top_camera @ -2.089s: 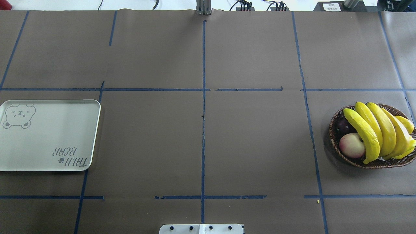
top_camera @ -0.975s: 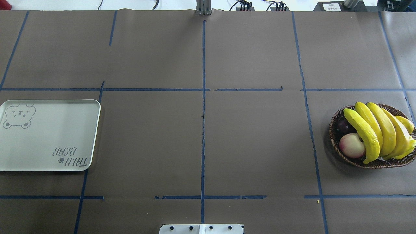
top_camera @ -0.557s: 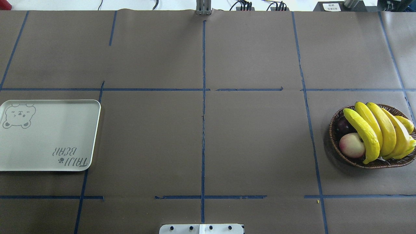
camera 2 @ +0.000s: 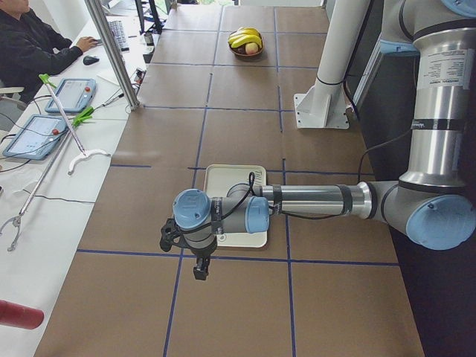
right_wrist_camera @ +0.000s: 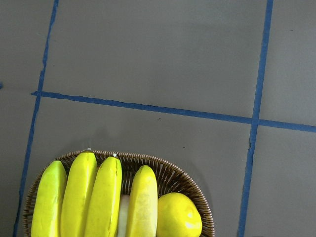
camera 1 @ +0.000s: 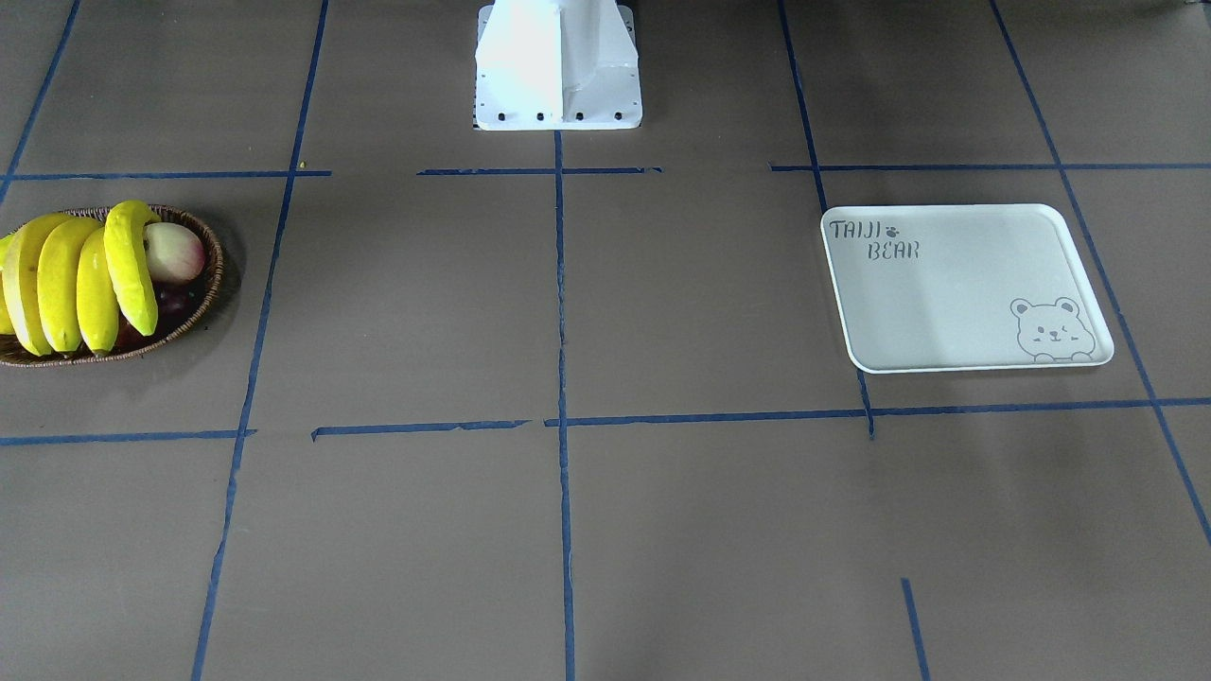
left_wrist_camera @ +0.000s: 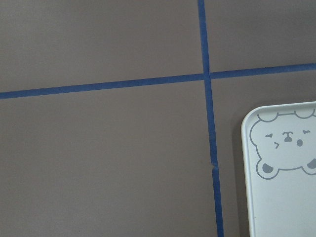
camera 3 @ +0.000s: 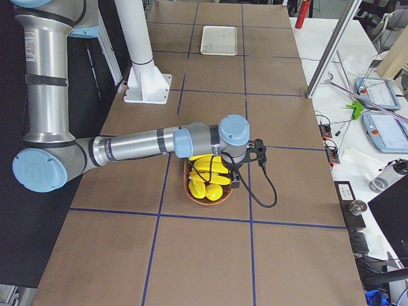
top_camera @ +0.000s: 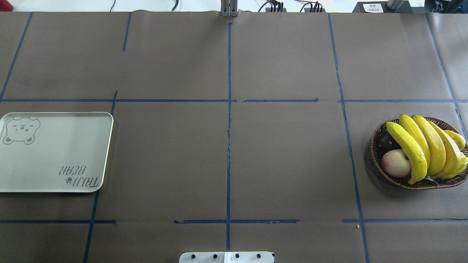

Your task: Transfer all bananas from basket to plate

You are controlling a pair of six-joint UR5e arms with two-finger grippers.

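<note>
Overhead exterior view, from left to right: the plate [top_camera: 55,157] lies flat at the left edge of the table [top_camera: 285,160], bare, its bear drawing at the far left corner and its lettering toward the robot. Blue tape [top_camera: 229,146] splits the brown cover into squares, and the white mount [top_camera: 226,256] sits at the near middle edge.

At the far right stands the basket [top_camera: 373,148]. All four bananas [top_camera: 420,146] lie in it side by side, packed against each other and arched across the basket. To their left in the basket sit a peach [top_camera: 395,163] and a dark fruit [top_camera: 384,140] behind it, both touching the nearest banana. A yellow fruit [top_camera: 457,138] peeks out on the bananas' right.

From the table's left end, the left gripper [camera 2: 199,271] hangs over the table just beside the plate's corner. Its wrist camera looks down on the bear corner and a tape crossing. How wide the claw stands cannot be told.

From the right end, the right gripper [camera 3: 234,173] hangs above the basket, apart from the fruit. Its wrist camera shows the bananas' tips and the yellow fruit at the basket's rim. Its claw cannot be judged either.
</note>
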